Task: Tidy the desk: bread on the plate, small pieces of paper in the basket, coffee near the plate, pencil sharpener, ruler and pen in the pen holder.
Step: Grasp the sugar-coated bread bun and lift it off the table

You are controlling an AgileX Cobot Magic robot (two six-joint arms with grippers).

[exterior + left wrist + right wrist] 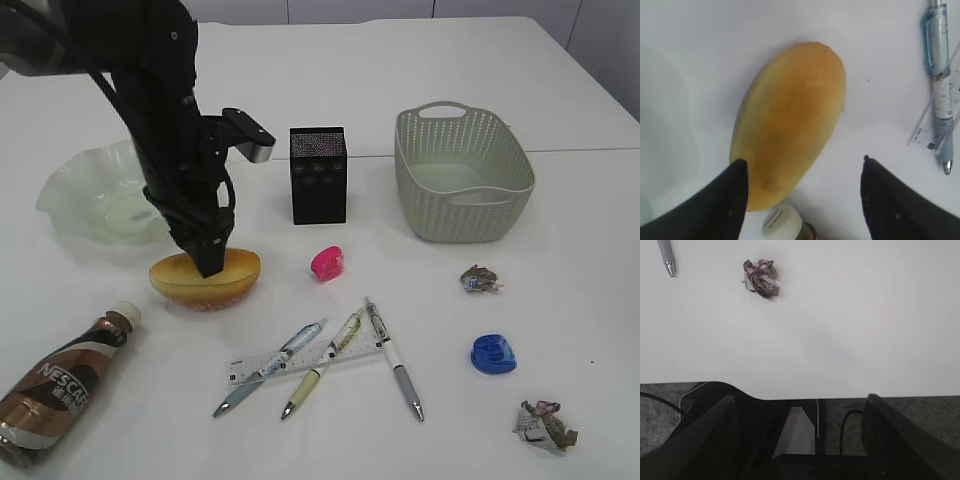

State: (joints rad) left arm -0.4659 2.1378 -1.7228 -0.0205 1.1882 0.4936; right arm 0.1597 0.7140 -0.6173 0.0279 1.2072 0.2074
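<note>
The golden bread [205,280] lies on the desk [560,250] in front of the pale-green plate [95,200]. My left gripper [208,262] hangs open right over the bread [790,120], one finger [735,190] at its near end and the other over bare desk. The coffee [65,385] lies on its side at front left, its cap [782,225] near the bread. A pink pencil sharpener [327,263], the ruler [300,362] and three pens [395,355] lie mid-desk. My right gripper [797,405] is open over the desk's front edge, near crumpled paper [760,278].
The black pen holder [318,175] stands at the back centre, the grey-green basket [462,170] at the back right. Two paper pieces [479,279] [546,424] and a blue sharpener-like object [493,354] lie at the right.
</note>
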